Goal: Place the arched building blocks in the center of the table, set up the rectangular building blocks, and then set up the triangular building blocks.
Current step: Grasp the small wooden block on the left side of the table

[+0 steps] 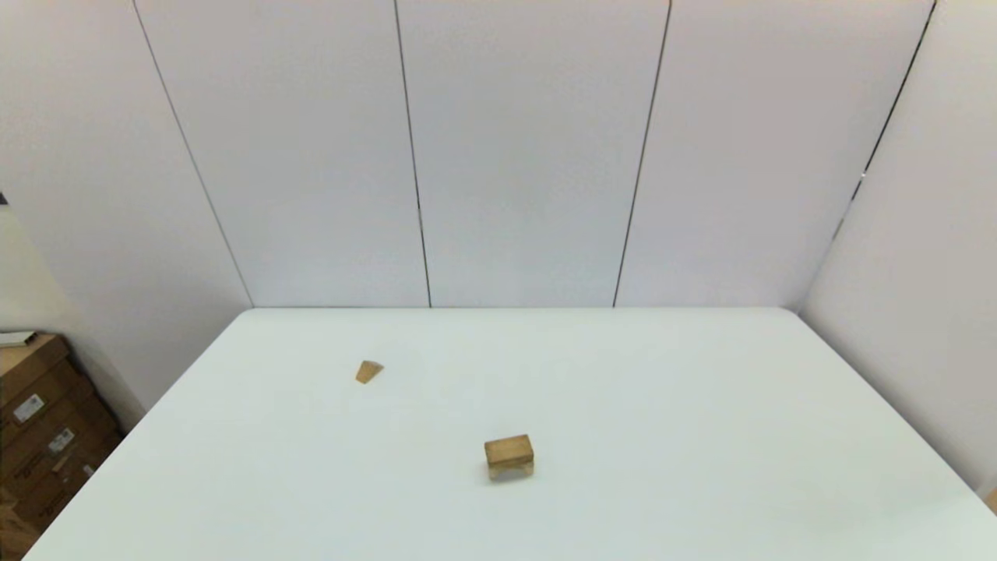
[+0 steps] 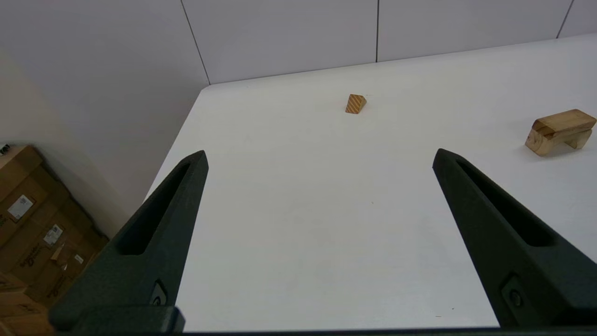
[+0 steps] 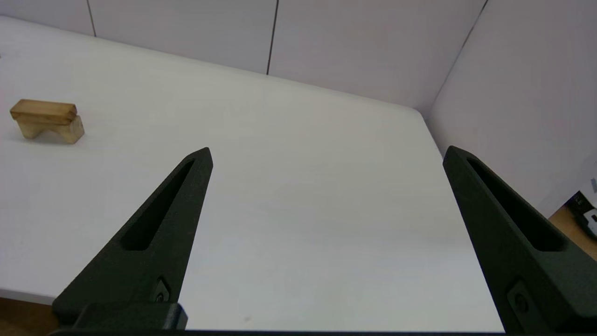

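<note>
Keeping both tools spread wide and empty, we should take the small light-wood triangular wedge [image 1: 369, 372], centre-left on the white tabletop [image 1: 701, 436], by its flat faces.

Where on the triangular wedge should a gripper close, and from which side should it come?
Probably the left gripper, open and empty, from above: the triangular block lies alone on the table's left half, clear of the rectangular block on the arch. Close on its two flat striped end faces, since the slopes would slip.

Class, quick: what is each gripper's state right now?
Left gripper: open, holding nothing, parked at the table's near left.
Right gripper: open, holding nothing, parked at its near right.
</note>
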{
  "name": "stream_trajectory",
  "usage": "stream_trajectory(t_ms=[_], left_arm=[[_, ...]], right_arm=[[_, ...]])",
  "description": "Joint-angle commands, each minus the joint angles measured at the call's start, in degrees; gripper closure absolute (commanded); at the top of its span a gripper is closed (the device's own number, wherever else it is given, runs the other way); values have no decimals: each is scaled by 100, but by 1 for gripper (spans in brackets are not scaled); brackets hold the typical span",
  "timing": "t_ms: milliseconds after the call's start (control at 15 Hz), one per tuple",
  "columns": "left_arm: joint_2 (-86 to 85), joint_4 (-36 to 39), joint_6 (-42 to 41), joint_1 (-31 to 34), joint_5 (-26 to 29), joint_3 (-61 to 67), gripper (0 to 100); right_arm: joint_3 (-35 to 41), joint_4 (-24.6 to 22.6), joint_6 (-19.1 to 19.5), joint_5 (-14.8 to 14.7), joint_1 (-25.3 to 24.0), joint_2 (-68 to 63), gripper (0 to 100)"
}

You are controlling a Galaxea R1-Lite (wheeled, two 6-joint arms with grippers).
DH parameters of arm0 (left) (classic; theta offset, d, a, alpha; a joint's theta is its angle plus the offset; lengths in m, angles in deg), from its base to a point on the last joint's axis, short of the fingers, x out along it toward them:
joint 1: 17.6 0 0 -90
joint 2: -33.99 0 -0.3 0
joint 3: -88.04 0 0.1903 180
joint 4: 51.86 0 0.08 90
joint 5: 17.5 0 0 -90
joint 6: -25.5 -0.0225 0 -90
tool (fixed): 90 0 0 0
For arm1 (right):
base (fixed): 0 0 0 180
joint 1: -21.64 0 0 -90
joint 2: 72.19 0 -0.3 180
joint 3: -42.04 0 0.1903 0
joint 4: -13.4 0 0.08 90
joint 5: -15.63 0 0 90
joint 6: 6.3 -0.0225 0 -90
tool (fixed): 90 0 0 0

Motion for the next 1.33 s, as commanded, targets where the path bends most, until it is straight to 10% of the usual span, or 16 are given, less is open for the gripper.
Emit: stream_trajectory(t_ms=[67,1333], left_arm=[[7,1,-3,8,0,0,0],[7,9,-20,-1,0,0,0]], right_arm=[[16,17,-355,1,-10,4,0],[16,44,-680,-34,-10,4,0]])
